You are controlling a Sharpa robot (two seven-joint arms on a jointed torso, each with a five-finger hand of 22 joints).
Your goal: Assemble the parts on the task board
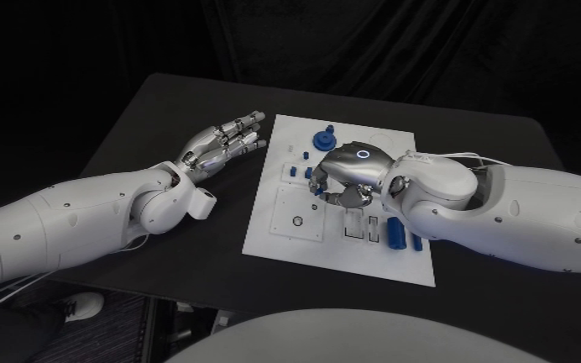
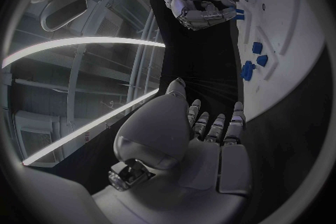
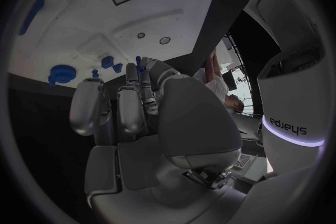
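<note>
- The right robot hand (image 1: 342,180) hangs palm down over the middle of the white task board (image 1: 317,249), fingers curled downward toward the board. It pinches a small blue part between its fingertips.
- The left robot hand (image 1: 224,146) rests off the board, just beside its left edge, over the black table (image 1: 145,111). Its fingers are straight and spread, and it holds nothing.
- The blue parts lie around the right hand: a round knob-like part (image 1: 325,139) beyond it on the far side of the board, small blue pieces (image 1: 299,170) just to its left, and a long blue bar (image 1: 396,233) on the near side, its long axis running roughly near to far.
- The right hand is plainly the nearer one to every part, so the next pick likely falls to it.
- The left wrist view shows the right hand from the side, with blue at its fingertips (image 2: 234,11), which the head view shows too.
- The right wrist view shows the knob (image 3: 61,74) and small pieces (image 3: 108,61) past its fingers.
</note>
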